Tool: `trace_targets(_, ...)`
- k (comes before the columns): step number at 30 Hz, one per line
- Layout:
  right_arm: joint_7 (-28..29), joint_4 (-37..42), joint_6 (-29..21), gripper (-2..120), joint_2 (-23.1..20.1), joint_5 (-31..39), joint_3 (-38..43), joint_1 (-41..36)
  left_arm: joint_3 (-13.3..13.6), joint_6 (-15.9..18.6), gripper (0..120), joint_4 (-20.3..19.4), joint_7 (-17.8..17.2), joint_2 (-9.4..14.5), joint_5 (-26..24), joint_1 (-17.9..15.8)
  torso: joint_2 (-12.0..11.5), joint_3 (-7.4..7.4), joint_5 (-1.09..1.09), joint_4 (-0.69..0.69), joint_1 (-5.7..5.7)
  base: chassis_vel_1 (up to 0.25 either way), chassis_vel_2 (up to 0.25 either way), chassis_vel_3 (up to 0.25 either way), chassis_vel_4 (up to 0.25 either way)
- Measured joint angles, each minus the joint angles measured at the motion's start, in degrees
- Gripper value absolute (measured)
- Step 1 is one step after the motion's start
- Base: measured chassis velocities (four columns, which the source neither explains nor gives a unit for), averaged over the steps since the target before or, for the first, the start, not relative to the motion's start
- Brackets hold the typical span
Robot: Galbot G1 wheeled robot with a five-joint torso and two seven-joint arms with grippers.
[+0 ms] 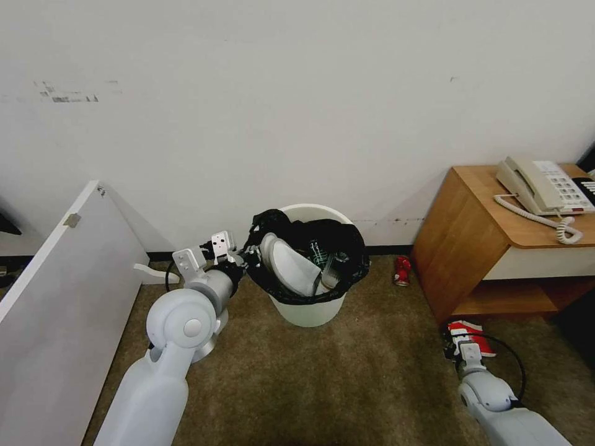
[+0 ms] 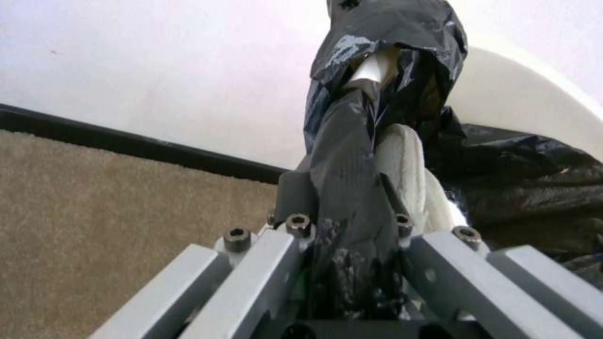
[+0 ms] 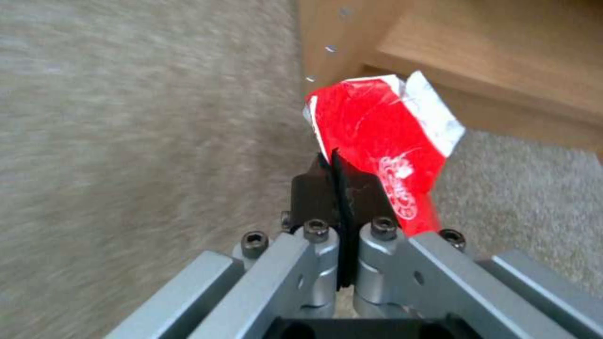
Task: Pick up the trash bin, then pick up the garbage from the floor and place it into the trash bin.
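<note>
Trash bin (image 1: 308,310) left of cabinet (image 1: 471,241), can (image 1: 402,271) between them

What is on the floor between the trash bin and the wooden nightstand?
In the head view, a red can lies on the carpet by the wall, between the trash bin and the wooden nightstand.

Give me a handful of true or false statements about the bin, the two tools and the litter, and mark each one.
1. The left tool grips the trash bin by its bag-covered rim. True.
2. The right tool is open. False: it is shut on the red packet.
3. A white slipper sits inside the bin. True.
4. The red can lies inside the bin. False: it is on the carpet by the wooden cabinet.
5. The telephone lies on the floor. False: it sits on the cabinet.
</note>
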Motion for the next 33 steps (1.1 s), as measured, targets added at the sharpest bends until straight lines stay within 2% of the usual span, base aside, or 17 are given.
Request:
trace_targets(16,2.1,17.57,-1.09,0,-6.22,-0.15,-1.37,-9.64,-0.01,-0.01,5,0.65,-0.21,-0.57,0.07,-0.26,0.0,0.0,0.0,0.0,0.0,0.0,0.0,0.0,0.0)
trace_targets(27,2.18,25.1,-0.89,0,-8.18,-1.49,-1.17,-10.95,0.04,0.0,5,0.81,-0.3,-0.66,0.13,-0.27,0.0,0.0,0.0,0.0,0.0,0.0,0.0,0.0,0.0)
trace_targets(33,0.73,30.26,1.29,0,-8.87,-1.76,-0.28,-9.63,-0.11,0.02,5,0.83,-0.38,-0.42,0.09,-0.11,0.0,0.0,-0.01,0.0,0.0,0.0,0.0,0.0,0.0)
